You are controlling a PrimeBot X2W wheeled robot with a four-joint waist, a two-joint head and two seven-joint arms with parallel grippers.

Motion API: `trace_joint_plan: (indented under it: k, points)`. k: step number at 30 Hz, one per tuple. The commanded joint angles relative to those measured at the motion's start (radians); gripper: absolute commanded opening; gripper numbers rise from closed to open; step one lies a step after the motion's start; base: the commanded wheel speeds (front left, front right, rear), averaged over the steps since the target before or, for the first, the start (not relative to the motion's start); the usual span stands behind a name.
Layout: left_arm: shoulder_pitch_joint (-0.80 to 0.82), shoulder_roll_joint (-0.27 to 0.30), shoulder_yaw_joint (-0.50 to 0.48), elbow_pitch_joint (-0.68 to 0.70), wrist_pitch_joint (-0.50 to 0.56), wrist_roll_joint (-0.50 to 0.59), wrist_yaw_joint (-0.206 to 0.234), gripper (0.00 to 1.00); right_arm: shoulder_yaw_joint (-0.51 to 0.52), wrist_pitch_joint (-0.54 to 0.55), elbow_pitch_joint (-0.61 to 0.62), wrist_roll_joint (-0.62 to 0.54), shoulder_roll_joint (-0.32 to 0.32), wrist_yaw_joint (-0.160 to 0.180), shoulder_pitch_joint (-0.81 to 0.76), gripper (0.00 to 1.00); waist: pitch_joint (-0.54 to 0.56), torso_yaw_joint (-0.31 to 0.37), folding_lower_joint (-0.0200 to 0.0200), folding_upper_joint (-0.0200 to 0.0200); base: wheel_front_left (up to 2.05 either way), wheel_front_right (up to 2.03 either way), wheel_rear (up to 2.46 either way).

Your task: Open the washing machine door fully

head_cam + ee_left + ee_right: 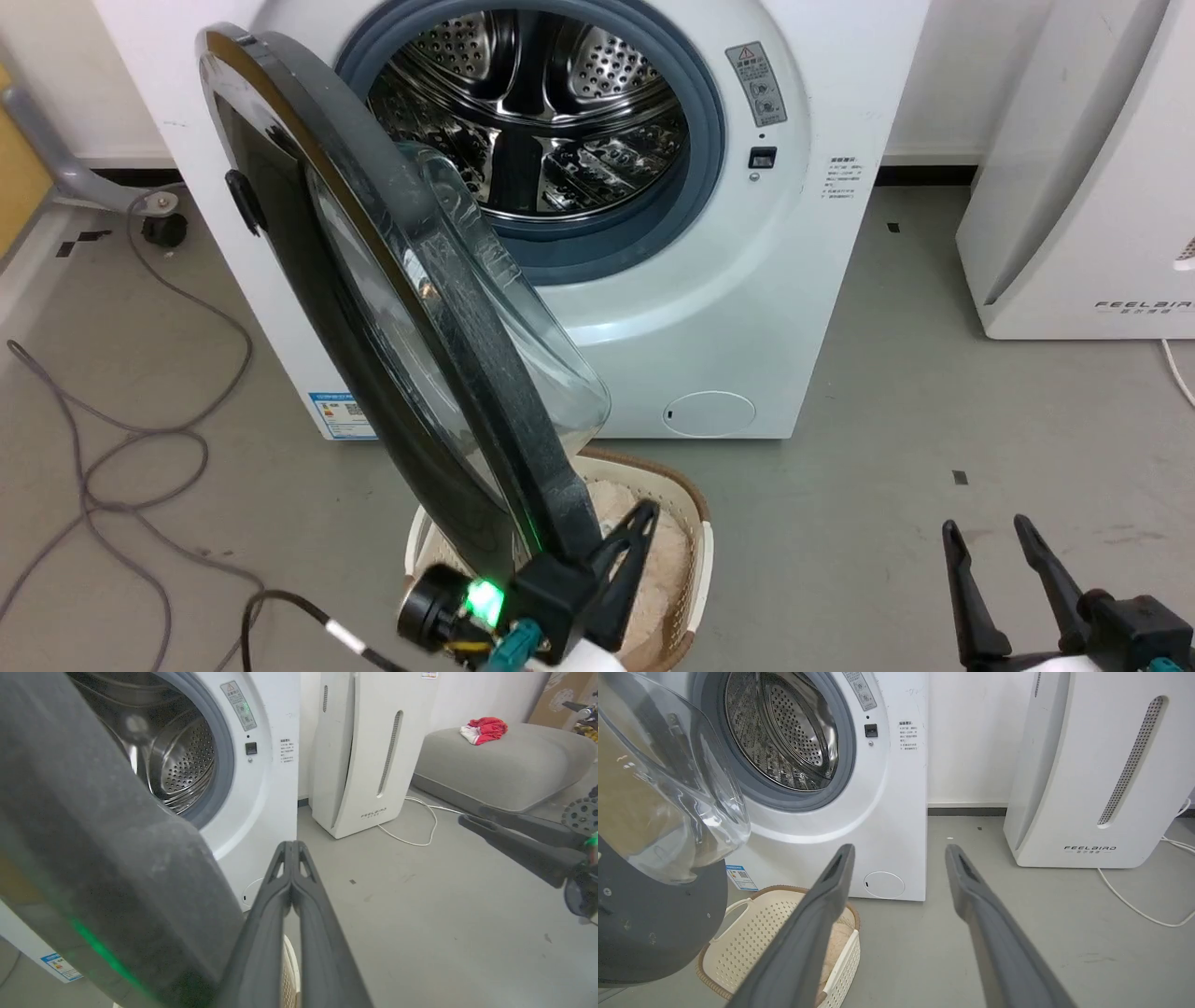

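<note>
The white washing machine point(709, 308) stands against the wall, its steel drum point(541, 103) exposed inside the grey rubber ring point(702, 121). The washing machine door point(271, 187) hangs swung out from the hinge on its left, edge-on to the head camera. Its glass bowl point(523, 317) faces the drum and its lower rim is over a cream laundry basket point(695, 532). A white appliance marked FEELBIRD point(1074, 187) stands to the right. The left gripper point(644, 513), fingers pressed together on nothing, lies just beside the door's lower rim on its inner side. The right gripper point(987, 527) hovers spread and empty, well apart over the grey floor point(934, 448).
</note>
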State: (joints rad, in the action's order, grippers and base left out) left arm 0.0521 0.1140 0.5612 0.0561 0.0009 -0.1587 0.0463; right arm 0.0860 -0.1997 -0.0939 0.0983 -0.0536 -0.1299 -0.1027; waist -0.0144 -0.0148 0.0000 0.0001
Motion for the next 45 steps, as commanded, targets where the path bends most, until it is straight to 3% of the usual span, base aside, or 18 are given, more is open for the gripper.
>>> trace_joint_plan:
  k: [1,8,17,31,45]
  points:
    - [0.020,-0.004,-0.006,-0.007,-0.009,0.006,0.007,0.00,-0.001,-0.004,-0.001,0.003,0.003,-0.001,0.015,1.00,0.001,0.000,0.0000,-0.0001,0.00,0.00,0.00]
    - [0.051,-0.020,-0.026,-0.053,-0.042,-0.001,0.039,0.00,-0.006,-0.002,0.007,-0.002,0.003,-0.001,0.008,1.00,0.008,-0.005,0.0000,-0.0001,0.00,0.00,0.00]
    - [-0.029,-0.012,-0.034,-0.003,-0.044,-0.018,0.082,0.00,-0.002,0.003,0.011,0.001,0.003,-0.001,-0.004,1.00,0.012,-0.023,0.0000,-0.0001,0.00,0.00,0.00]
    - [-0.148,0.023,-0.099,0.093,-0.086,-0.034,0.171,0.00,0.017,0.018,0.037,-0.018,0.003,-0.001,-0.017,1.00,0.016,-0.126,0.0000,-0.0001,0.00,0.00,0.00]
    - [-0.211,0.099,-0.335,0.100,-0.178,-0.096,0.282,0.00,0.027,0.035,0.065,-0.012,0.003,-0.001,-0.029,1.00,0.017,-0.189,0.0000,-0.0001,0.00,0.00,0.00]
